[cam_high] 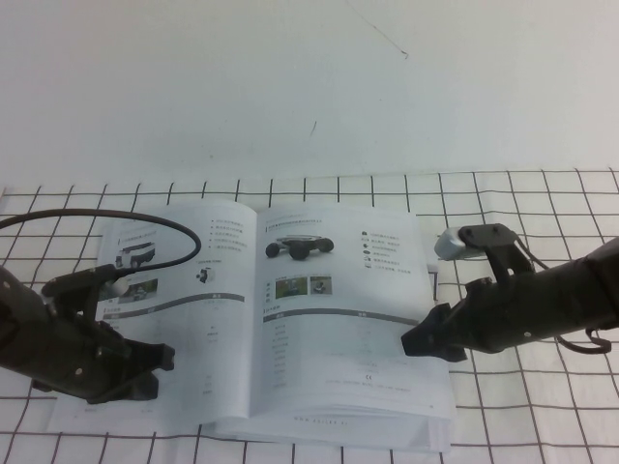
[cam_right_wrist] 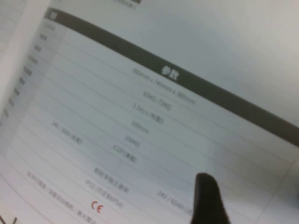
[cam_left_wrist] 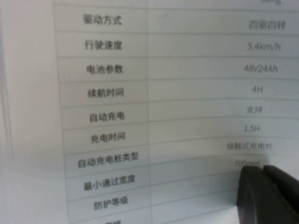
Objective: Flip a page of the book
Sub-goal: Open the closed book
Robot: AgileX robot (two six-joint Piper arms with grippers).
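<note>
The book lies open and flat on the grid-marked table. The page is its right-hand leaf, showing a black wheeled vehicle photo, two small photos and a grey-banded table. My right gripper is open, with its tip at the page's right edge just below the grey band. In the right wrist view its dark tip sits low over the printed table. My left gripper is shut over the lower part of the left page. In the left wrist view its fingers are close above the table rows.
A white sheet with a black grid covers the table under and around the book. A black cable arcs over the upper left page. The stacked page edges show along the book's near side.
</note>
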